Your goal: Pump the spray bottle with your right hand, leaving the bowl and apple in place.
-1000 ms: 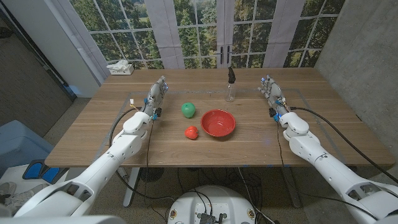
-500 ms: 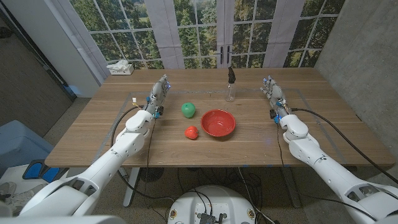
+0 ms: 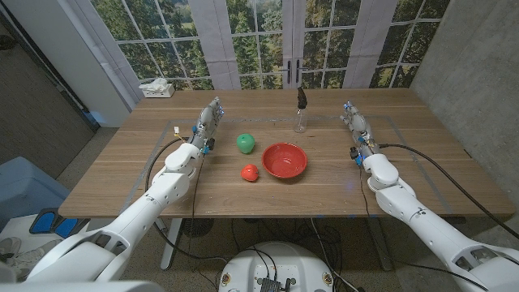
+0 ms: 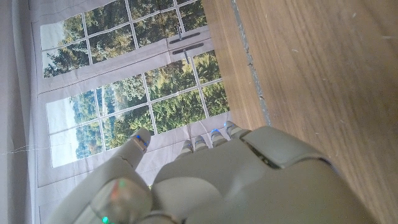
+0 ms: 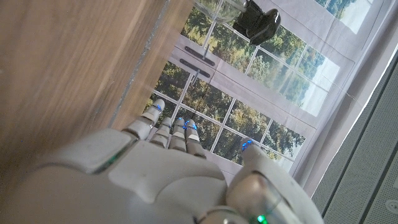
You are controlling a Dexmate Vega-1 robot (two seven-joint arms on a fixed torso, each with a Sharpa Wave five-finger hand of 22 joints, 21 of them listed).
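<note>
A small clear spray bottle (image 3: pixel 301 113) with a black pump head stands at the table's far middle; its black head (image 5: pixel 255 20) also shows in the right wrist view. The red bowl (image 3: pixel 285 161) sits in the middle of the table, with a green apple (image 3: pixel 246 143) to its left and a small red fruit (image 3: pixel 250 172) in front of that. My right hand (image 3: pixel 354 123) is raised above the table right of the bottle, apart from it, fingers straight and holding nothing. My left hand (image 3: pixel 206 125) stands at the left, open, holding nothing.
A white tissue box (image 3: pixel 157 88) lies at the far left corner of the wooden table (image 3: pixel 122 166). Cables run along both forearms. Curtained windows stand behind the table's far edge.
My right forearm has shifted slightly leftward, toward the table's middle; the hand stays near the same spot. The left arm and the objects have not moved.
</note>
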